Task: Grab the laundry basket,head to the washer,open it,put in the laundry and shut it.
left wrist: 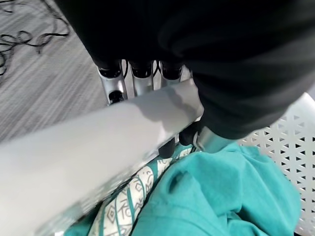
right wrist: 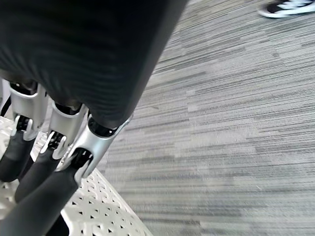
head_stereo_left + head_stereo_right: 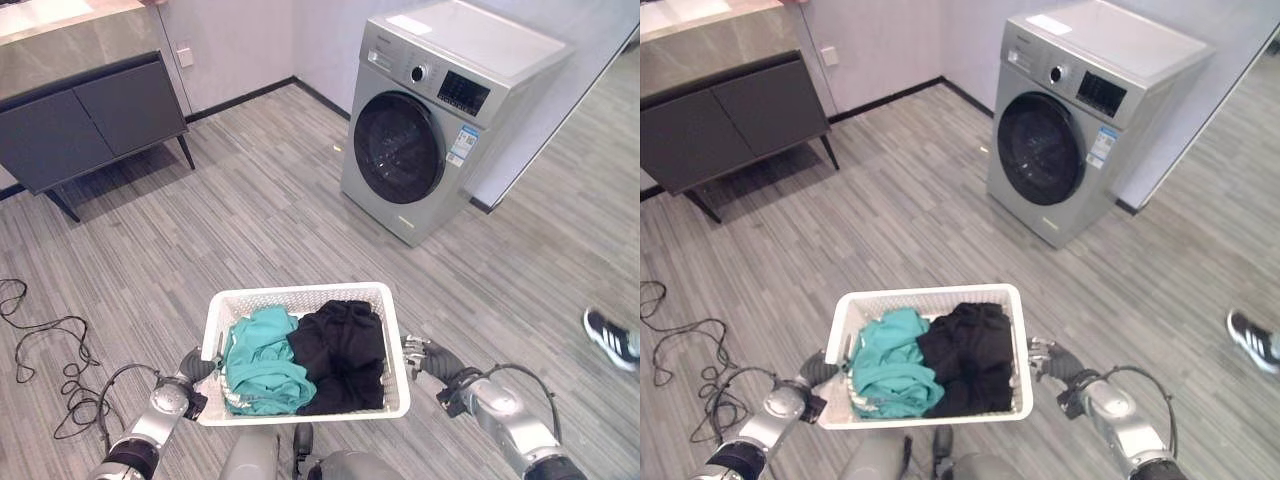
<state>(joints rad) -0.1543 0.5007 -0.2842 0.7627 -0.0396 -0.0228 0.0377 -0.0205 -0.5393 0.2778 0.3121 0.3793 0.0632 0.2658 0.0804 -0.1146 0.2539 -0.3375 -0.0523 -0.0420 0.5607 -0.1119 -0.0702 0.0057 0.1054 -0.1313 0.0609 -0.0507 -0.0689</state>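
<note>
The white laundry basket (image 3: 300, 297) is held in the air above the grey floor (image 3: 250, 230), between both hands. The left hand (image 3: 196, 364) has its fingers (image 1: 141, 81) curled over the left rim; the right hand (image 3: 428, 357) has its fingers (image 2: 37, 162) against the outer right side. Inside lie a teal garment (image 3: 262, 362) and a black garment (image 3: 343, 348) – side by side, touching. The silver washer (image 3: 445, 110) stands well ahead with its round door (image 3: 398, 147) closed. A dark cabinet (image 3: 90, 125) stands by the wall, and a person's shoe (image 3: 610, 337) shows at the right.
</note>
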